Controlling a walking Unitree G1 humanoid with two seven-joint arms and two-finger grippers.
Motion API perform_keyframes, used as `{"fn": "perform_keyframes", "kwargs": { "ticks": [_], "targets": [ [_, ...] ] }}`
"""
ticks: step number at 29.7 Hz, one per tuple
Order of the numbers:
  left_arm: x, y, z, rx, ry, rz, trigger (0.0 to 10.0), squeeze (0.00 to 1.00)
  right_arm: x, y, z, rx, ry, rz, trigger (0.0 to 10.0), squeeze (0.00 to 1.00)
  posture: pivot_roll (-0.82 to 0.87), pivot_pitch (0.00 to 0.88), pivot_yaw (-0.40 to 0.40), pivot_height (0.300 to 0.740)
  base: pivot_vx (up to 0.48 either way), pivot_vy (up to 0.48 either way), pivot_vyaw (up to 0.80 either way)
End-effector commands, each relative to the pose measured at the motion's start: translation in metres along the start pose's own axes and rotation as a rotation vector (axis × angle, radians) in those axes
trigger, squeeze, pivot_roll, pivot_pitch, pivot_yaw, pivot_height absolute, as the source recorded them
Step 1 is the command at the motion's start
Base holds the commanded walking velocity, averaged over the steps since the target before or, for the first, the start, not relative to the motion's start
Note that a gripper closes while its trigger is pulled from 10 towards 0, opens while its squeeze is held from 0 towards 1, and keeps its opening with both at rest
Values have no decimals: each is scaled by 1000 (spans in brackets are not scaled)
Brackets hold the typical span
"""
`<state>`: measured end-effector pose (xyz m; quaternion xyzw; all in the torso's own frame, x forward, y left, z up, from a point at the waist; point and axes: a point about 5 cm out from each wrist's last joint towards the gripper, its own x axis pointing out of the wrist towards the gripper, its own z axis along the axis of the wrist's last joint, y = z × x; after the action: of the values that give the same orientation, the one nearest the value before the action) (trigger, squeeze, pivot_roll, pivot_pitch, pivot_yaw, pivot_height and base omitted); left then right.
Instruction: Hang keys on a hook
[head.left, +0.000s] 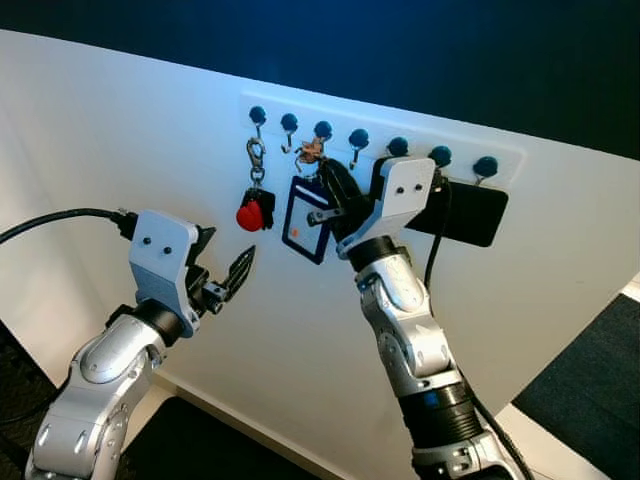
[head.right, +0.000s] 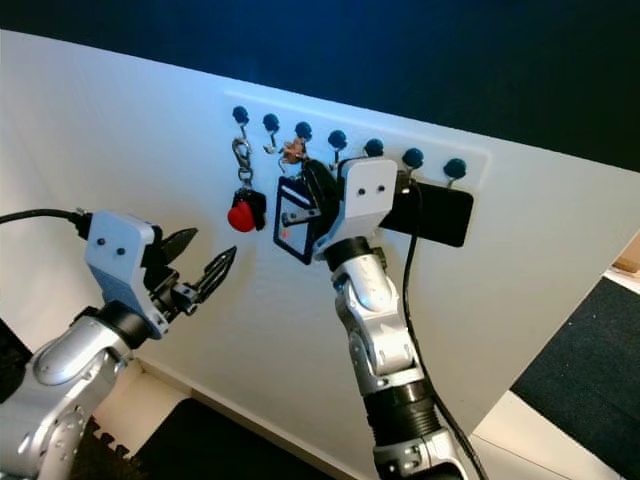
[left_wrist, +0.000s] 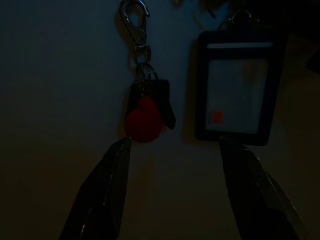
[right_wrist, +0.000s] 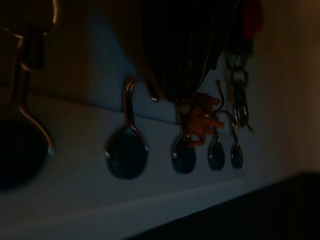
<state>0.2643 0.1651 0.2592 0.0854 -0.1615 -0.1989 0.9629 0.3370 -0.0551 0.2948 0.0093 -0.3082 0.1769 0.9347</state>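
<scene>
Right gripper (head.left: 335, 195) pinches the badge holder (head.left: 305, 220) beneath the hook rail (head.left: 400, 150). Left gripper (head.right: 200, 268) is spread wide, red key fob (left_wrist: 144, 119) just beyond its fingertips.

No legible text, labels, brands or numbers. The badge holder (left_wrist: 239, 90) on the hook rail carries a small orange mark, too small to read.
</scene>
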Motion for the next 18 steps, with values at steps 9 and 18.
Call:
{"fn": "perform_keyframes", "kwargs": {
  "ticks": [9, 18],
  "targets": [
    [1, -5, -2, -23, 0, -15, 10000, 0, -3, 9, 0, -154, -45, 85, 10000, 1000, 144, 156, -20, 740, 0, 0, 0],
    [0, -5, -2, -24, 4, -15, 10000, 0, -13, 18, 5, -159, -123, 143, 10000, 0, 145, 156, -24, 740, 0, 0, 0]
  ]
}}
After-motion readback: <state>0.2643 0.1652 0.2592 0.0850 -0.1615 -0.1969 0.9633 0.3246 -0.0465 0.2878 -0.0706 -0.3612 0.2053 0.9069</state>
